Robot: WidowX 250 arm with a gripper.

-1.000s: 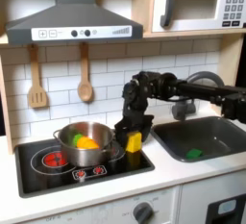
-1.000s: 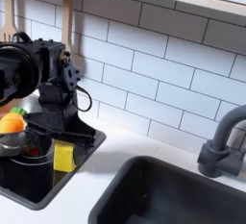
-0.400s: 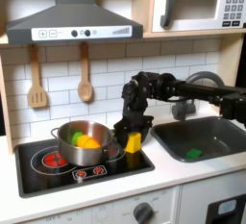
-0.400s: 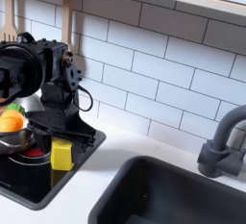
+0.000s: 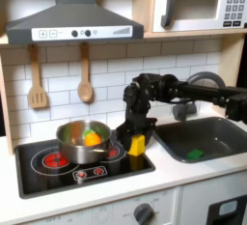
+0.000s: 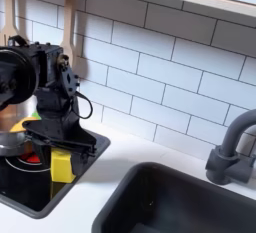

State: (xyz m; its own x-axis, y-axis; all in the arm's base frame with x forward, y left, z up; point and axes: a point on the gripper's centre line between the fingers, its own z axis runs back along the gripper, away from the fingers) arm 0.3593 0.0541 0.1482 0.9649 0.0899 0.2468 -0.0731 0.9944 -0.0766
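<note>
First exterior view: white surface (image 5: 183,176) carries black toy stovetop (image 5: 58,171) and dark sink basin (image 5: 207,137), small green item inside. Steel pot (image 5: 79,144) with orange and green toy food on stovetop. Black tool (image 5: 132,137) pinching yellow block (image 5: 137,145), block low at stovetop's right edge, seemingly not yet released. Second exterior view: block (image 6: 63,164) on stovetop corner.

Toy kitchen set, white tile backsplash, even indoor light.

I see a white subway-tile wall (image 5: 106,70) across the far side, grey range hood (image 5: 72,21) upper left and a microwave (image 5: 198,5) upper right in the first exterior view. Two wooden utensils (image 5: 60,79) hang under the hood. A white countertop (image 5: 183,176) runs along the near edge, with a dark sink basin (image 5: 207,137) on the right. In the second exterior view, a grey faucet (image 6: 232,147) stands at the right.
</note>
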